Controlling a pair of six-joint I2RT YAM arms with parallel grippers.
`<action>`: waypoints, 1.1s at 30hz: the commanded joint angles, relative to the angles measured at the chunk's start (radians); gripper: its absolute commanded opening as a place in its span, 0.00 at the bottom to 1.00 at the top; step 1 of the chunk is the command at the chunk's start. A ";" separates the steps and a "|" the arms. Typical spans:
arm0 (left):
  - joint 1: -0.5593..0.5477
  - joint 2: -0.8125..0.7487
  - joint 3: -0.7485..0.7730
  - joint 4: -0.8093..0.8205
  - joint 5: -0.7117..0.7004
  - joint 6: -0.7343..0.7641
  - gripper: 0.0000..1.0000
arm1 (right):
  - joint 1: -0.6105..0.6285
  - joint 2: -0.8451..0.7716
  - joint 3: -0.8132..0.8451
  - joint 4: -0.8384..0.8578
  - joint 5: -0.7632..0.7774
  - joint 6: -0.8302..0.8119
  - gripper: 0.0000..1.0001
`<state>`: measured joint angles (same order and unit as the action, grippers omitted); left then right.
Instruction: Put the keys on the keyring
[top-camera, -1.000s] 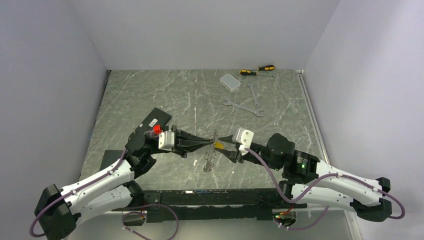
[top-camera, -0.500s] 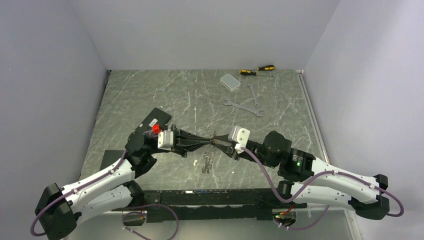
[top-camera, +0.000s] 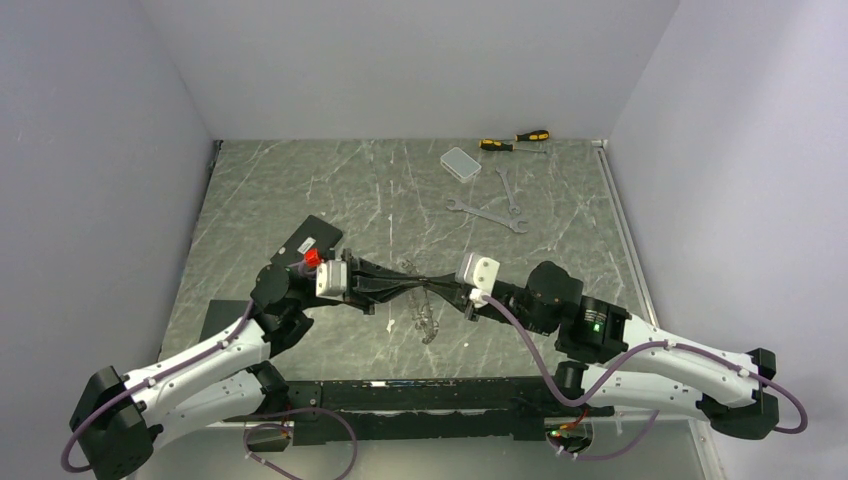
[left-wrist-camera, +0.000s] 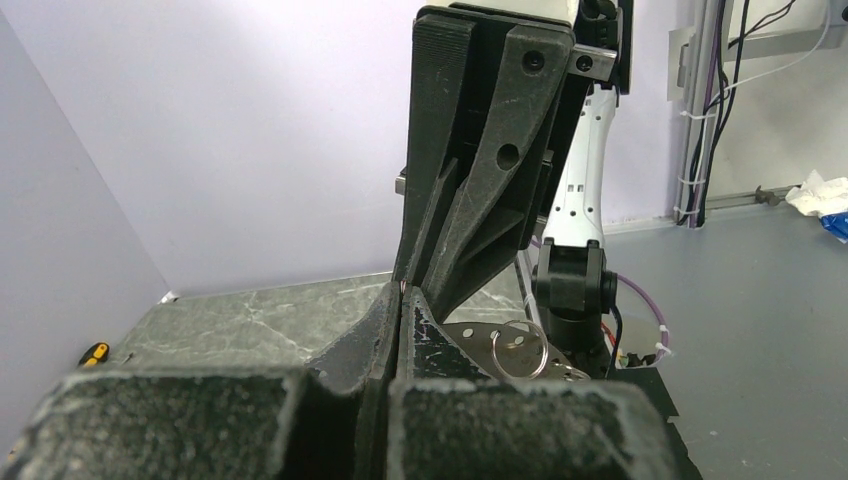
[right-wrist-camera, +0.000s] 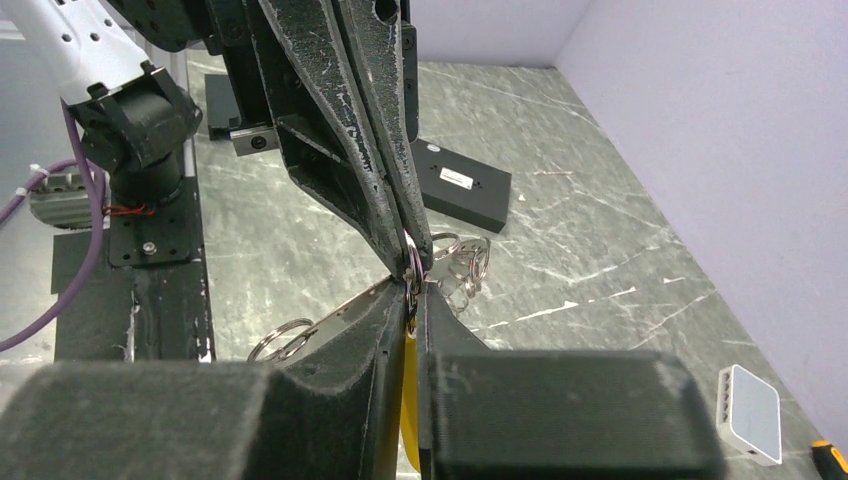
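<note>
My left gripper (top-camera: 420, 287) and right gripper (top-camera: 439, 290) meet tip to tip above the middle of the table. In the right wrist view my right gripper (right-wrist-camera: 413, 292) is shut on the yellow-headed key (right-wrist-camera: 408, 400), whose head shows between the jaws. The thin keyring (right-wrist-camera: 413, 262) is pinched in the left gripper's tips right at my right tips. Silver keys (right-wrist-camera: 462, 264) hang from it, and in the top view they dangle below the tips (top-camera: 425, 322). In the left wrist view my left gripper (left-wrist-camera: 400, 292) is shut, with a small split ring (left-wrist-camera: 518, 348) beside it.
Two yellow-and-black screwdrivers (top-camera: 515, 140), a clear plastic box (top-camera: 460, 162) and silver wrenches (top-camera: 488, 213) lie at the back right. A black flat device (top-camera: 311, 241) lies behind the left arm and also shows in the right wrist view (right-wrist-camera: 462, 186).
My right gripper has moved left against the left gripper's tips. The yellow key head no longer shows in the top view. The hanging keys have swung slightly to the right.
</note>
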<state>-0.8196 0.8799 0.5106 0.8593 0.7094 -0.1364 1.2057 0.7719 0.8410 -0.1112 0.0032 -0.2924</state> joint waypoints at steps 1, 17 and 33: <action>-0.003 -0.015 0.000 0.060 -0.006 -0.026 0.00 | -0.001 -0.005 0.054 0.061 -0.030 -0.001 0.00; -0.004 -0.120 0.106 -0.507 0.035 0.280 0.25 | -0.001 -0.011 0.047 -0.014 -0.039 0.010 0.00; -0.003 -0.140 0.232 -0.841 0.027 0.460 0.29 | -0.001 0.036 0.064 -0.064 -0.036 0.000 0.00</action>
<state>-0.8200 0.7540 0.6991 0.0998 0.7372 0.2626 1.2057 0.8104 0.8520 -0.2226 -0.0319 -0.2916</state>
